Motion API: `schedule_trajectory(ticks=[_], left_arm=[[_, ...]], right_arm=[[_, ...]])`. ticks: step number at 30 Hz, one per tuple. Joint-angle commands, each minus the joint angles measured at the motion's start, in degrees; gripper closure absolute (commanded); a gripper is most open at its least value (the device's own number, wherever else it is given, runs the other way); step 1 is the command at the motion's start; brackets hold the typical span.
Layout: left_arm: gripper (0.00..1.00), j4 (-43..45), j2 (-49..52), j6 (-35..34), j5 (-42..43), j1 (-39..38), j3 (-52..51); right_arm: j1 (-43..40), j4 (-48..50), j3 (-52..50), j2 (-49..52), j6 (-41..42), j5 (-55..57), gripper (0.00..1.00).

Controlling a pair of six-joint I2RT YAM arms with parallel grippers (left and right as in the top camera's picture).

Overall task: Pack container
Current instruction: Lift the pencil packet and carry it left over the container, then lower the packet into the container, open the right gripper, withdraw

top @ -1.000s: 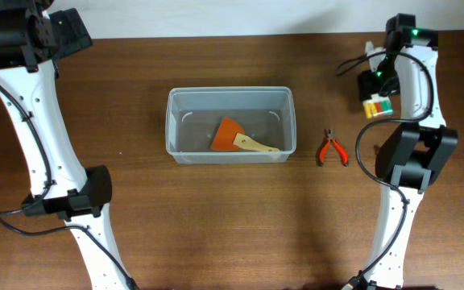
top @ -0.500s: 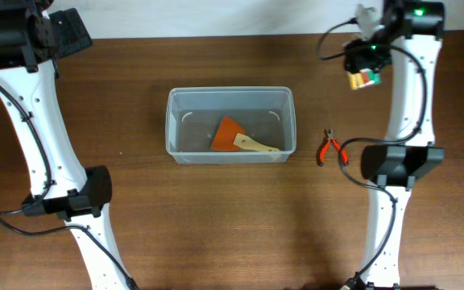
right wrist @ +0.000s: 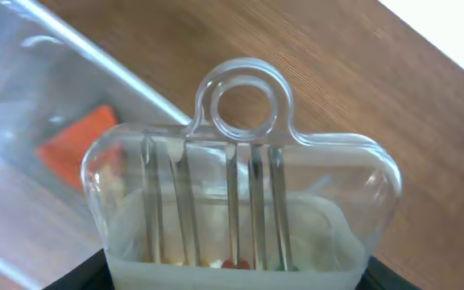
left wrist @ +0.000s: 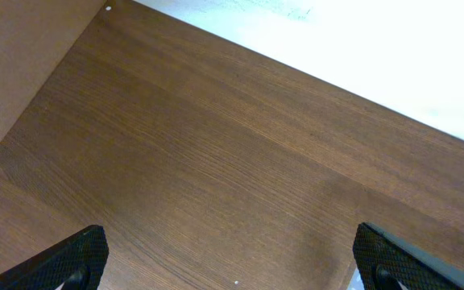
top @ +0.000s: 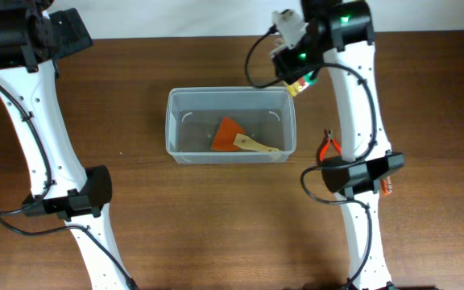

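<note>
Container: the container (top: pixel 230 90) stands in the middle of the table (top: pixel 159 217). From my right gripper (top: pixel 295 68) it is just beside, to the left and a little toward the arm's base.
Inside: an orange scraper (top: pixel 230 135) with a wooden handle lies on the bottom, well to the left of the right gripper.
Right gripper: clenched on a clear screwdriver pack (right wrist: pixel 240 201); the hanging loop points away from the fingers.
What changed: one second ago this gripper held the pack far out on the right, beyond the pliers (top: pixel 329 148). Now it has swung left to the far right corner of the container. The container, scraper and pliers did not move.
Meaning: I judge the carry is nearly finished. I cannot tell if the pack is already above the opening or only at the rim, so I would go slightly more left before I let go.
Pliers: on the table, behind the right gripper toward its base, not packed yet.
Left gripper: the left gripper (left wrist: pixel 232 266) is fully released, over bare wood, well apart from the container, holding nothing.
</note>
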Motion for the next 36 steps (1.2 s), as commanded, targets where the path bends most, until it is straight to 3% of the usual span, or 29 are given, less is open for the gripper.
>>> schedule_trajectory(ticks=[1, 11, 36], left_arm=[[0.01, 0.00, -1.73, 0.68, -0.98, 0.35, 0.04], [0.01, 0.00, -1.73, 0.68, -0.98, 0.35, 0.04], [0.01, 0.00, -1.73, 0.68, -0.98, 0.35, 0.04]], right_arm=[[4.04, -0.35, 1.36, -4.02, -0.46, -2.93, 0.36], [11.50, -0.35, -0.28, -5.22, 1.88, -4.20, 0.36], [12.09, 3.08, -29.92, -5.20, -3.37, -5.22, 0.31]])
